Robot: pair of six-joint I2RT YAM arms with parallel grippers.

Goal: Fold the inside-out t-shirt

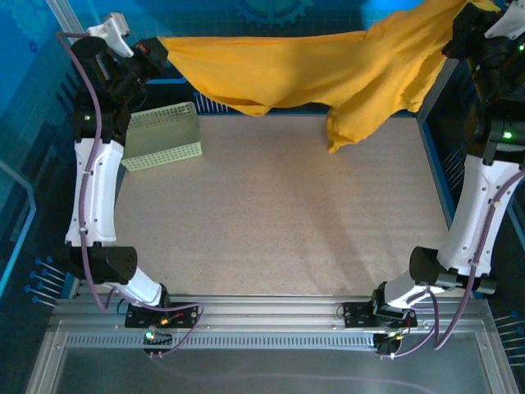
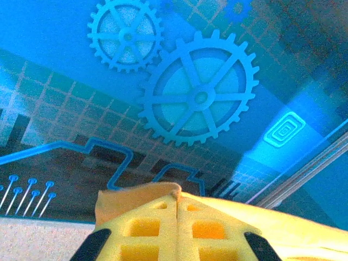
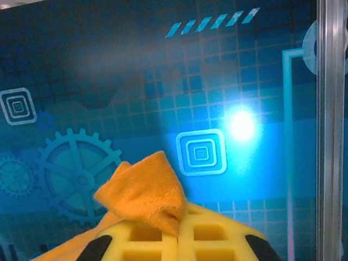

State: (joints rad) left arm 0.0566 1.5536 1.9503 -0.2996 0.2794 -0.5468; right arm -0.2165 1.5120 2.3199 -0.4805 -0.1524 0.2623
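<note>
The inside-out t-shirt [image 1: 312,70], plain mustard-yellow cloth, hangs stretched in the air across the back of the table, held between both arms. My left gripper [image 1: 160,43] is raised at the back left and is shut on one end of the shirt. In the left wrist view its yellow foam fingers [image 2: 147,228] are pressed together with a fold of the t-shirt [image 2: 144,191] pinched at the tips. My right gripper [image 1: 459,25] is raised higher at the back right, shut on the other end. A hemmed corner of the t-shirt [image 3: 144,193] sticks out above its closed fingers [image 3: 212,234]. A loose flap droops toward the table.
A pale green lattice basket [image 1: 162,135] stands at the back left of the speckled table [image 1: 279,213], under the left arm. A blue patterned wall lies behind. A metal post [image 3: 329,130] runs up the right side.
</note>
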